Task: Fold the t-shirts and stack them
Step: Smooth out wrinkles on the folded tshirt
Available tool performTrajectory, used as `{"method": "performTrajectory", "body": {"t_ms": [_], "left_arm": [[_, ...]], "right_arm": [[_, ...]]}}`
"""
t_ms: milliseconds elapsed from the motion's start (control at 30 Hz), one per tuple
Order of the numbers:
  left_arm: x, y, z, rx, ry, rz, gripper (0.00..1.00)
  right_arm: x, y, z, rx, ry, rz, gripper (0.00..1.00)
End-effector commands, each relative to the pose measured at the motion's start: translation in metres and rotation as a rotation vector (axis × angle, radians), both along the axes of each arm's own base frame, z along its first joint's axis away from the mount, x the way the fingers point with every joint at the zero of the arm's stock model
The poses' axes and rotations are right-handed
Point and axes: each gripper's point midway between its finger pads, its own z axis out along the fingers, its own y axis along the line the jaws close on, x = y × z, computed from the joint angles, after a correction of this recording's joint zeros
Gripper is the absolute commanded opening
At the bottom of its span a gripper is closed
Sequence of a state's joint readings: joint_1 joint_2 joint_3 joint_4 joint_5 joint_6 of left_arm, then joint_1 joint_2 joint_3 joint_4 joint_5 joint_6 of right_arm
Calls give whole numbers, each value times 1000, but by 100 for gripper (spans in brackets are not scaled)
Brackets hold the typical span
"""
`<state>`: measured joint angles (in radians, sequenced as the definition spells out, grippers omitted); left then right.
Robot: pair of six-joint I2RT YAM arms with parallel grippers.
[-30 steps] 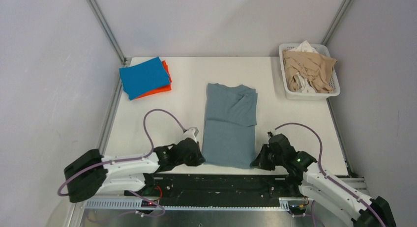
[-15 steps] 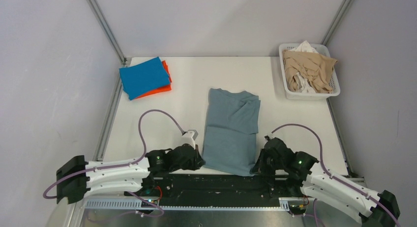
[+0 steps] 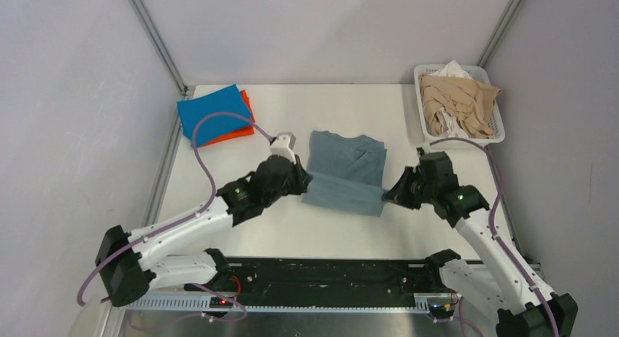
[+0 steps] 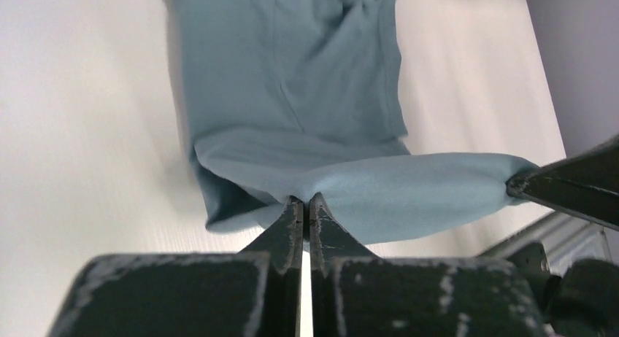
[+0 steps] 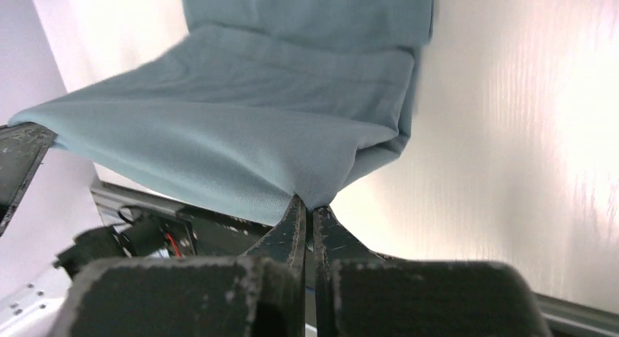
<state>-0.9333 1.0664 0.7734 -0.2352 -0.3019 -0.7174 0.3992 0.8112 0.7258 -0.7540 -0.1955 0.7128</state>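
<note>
Both claws are pinched tight. My left gripper (image 3: 306, 182) clamps one near corner of the grey-blue t-shirt (image 3: 349, 162), and my right gripper (image 3: 386, 196) clamps the other. That hem hangs taut above the table (image 3: 328, 231), and the shirt's far half lies flat mid-table. The blue t-shirt (image 3: 212, 112) sits on the orange t-shirt (image 3: 235, 136) far-left, with the basket (image 3: 460, 142) far-right, both well apart.

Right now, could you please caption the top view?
Left gripper and right gripper hold the grey-blue t-shirt by its raised hem.

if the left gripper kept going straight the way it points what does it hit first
The grey-blue t-shirt it pinches: the left gripper points over the lifted fold toward the part lying flat, though depth is unclear.
</note>
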Motion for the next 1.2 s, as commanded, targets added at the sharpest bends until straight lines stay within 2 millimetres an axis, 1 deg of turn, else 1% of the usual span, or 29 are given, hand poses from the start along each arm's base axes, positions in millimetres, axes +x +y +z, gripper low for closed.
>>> {"method": "performTrajectory", "body": {"t_ms": [0,33,67,100,133,167,267,300,333,467,533,567,600,633,667,700,733,767,800,867,900,933,967,1000,1033,1067,1100,1133,1167], "left_arm": [[49,6,34,33,-92,46,0],[56,5,30,46,-84,51,0],[66,7,41,41,-100,59,0],[72,6,38,51,-94,62,0],[81,7,48,49,-112,68,0],[89,5,53,49,-117,73,0],[111,4,58,66,-125,75,0],[120,0,58,73,-123,78,0],[127,2,56,82,-121,84,0],[160,-1,47,102,-97,102,0],[177,-4,41,108,-85,102,0],[187,-4,36,110,-73,106,0],[194,-5,23,124,-51,107,0],[203,-3,27,118,-56,119,0],[209,-3,13,132,-32,122,0],[218,-1,13,128,-32,132,0],[223,-1,2,137,-11,134,0],[230,1,2,125,-8,139,0],[238,1,-7,121,11,140,0],[248,0,-19,119,34,133,0],[251,-1,-24,119,44,131,0],[257,-2,-34,119,62,126,0],[259,-3,-38,117,69,122,0],[263,-5,-48,115,89,120,0],[265,-6,-60,120,110,119,0],[269,-7,-60,106,114,117,0],[271,-7,-70,109,134,121,0],[273,-10,-68,82,141,106,0],[275,-11,-75,80,154,104,3]], "right_arm": [[38,-6,35,30,-116,25,0],[45,-6,43,36,-139,28,0],[52,-9,42,43,-125,19,0],[58,-9,47,46,-143,23,0],[64,-11,44,56,-125,18,0],[71,-11,49,64,-142,19,0],[90,-17,47,98,-133,-3,0],[98,-19,51,104,-154,-8,0],[104,-22,48,104,-147,-14,0],[136,-29,50,100,-187,-51,0],[151,-33,43,95,-178,-64,0],[157,-37,39,94,-171,-72,0],[163,-39,38,94,-173,-79,0],[171,-42,32,97,-167,-89,0],[179,-43,33,101,-186,-91,0],[184,-43,24,105,-165,-91,0],[192,-43,25,108,-178,-89,0],[198,-43,17,108,-161,-90,0],[209,-49,9,104,-167,-109,0],[225,-56,1,104,-173,-135,0],[232,-57,2,108,-180,-140,0],[238,-59,-9,107,-161,-149,0],[243,-60,-10,110,-163,-156,0],[248,-61,-19,110,-150,-161,0],[252,-61,-20,112,-152,-166,0],[257,-63,-29,110,-140,-171,0],[262,-63,-29,114,-146,-170,0],[264,-63,-38,122,-126,-169,4],[270,-63,-42,129,-123,-168,14]]}}
